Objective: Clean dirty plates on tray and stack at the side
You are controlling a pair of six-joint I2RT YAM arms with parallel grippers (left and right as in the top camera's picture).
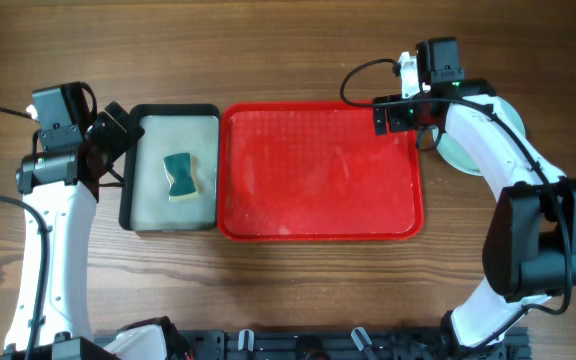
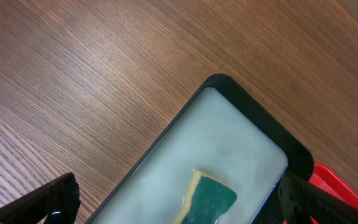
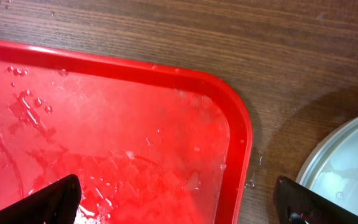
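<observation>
Right gripper (image 3: 179,204) had its fingertips at the bottom corners of the right wrist view, spread wide with nothing between them: released, holding nothing. It hung over the far right corner of the red tray (image 3: 242,144). Tray floor was wet, with droplets (image 3: 28,99) and a patchy water film across it. The plates (image 3: 348,163) sat on the wooden table (image 1: 288,50) just off the tray's right side, apart from its rim with a strip of wood between. Pale aqua rim, wet surface. Overhead, the right arm covered most of the stack, so I couldn't tell how many were there. Left gripper (image 2: 182,202) was also wide open and empty, above the far left corner of the black-rimmed tray (image 1: 173,108). That tray held a pale, cloudy liquid, with a green-and-yellow sponge (image 1: 178,176) lying near its middle. It sat just beside the red tray's left edge, long sides parallel; I couldn't tell whether they were touching. Both arms stood at the outer sides of the table.
</observation>
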